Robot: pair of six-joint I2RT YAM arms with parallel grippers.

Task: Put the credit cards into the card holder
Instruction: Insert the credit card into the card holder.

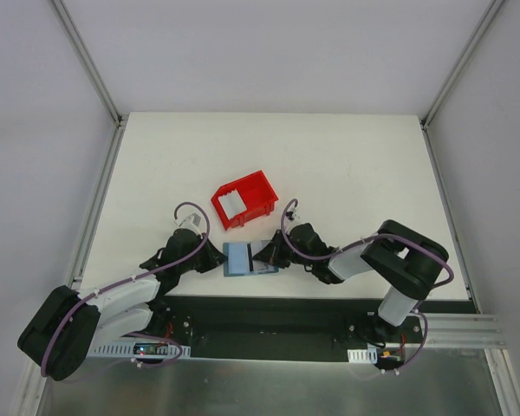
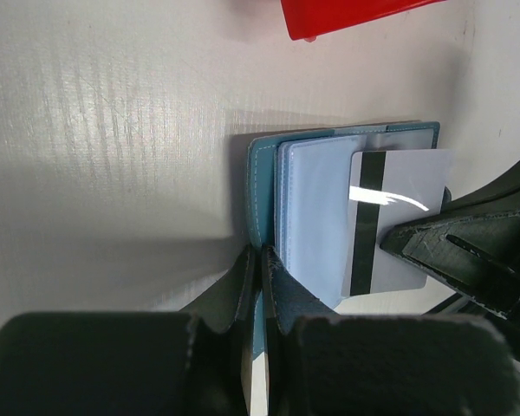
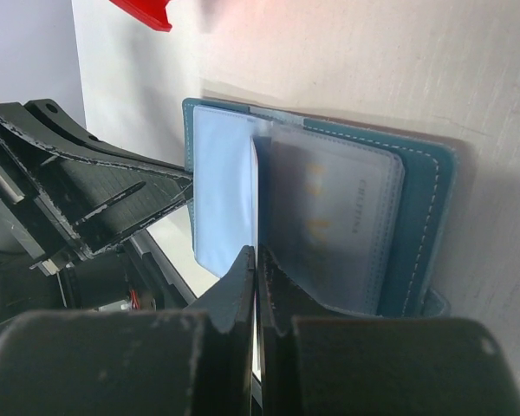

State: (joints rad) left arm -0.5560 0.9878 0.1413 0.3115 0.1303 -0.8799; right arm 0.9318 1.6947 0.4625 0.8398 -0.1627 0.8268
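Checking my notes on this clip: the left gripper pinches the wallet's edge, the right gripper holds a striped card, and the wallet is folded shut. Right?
Not quite. The wallet lies open on the table, its pale blue pockets showing, as the left wrist view makes plain. The rest holds: the left gripper pinches its edge and the right gripper holds the striped card.

- The card holder (image 2: 258, 186) looked like matt teal leather, its sleeves (image 3: 338, 225) clear glossy plastic.
- The credit card (image 2: 403, 217) was smooth, shiny plastic.
- The table (image 2: 113, 130) was matt and finely textured.
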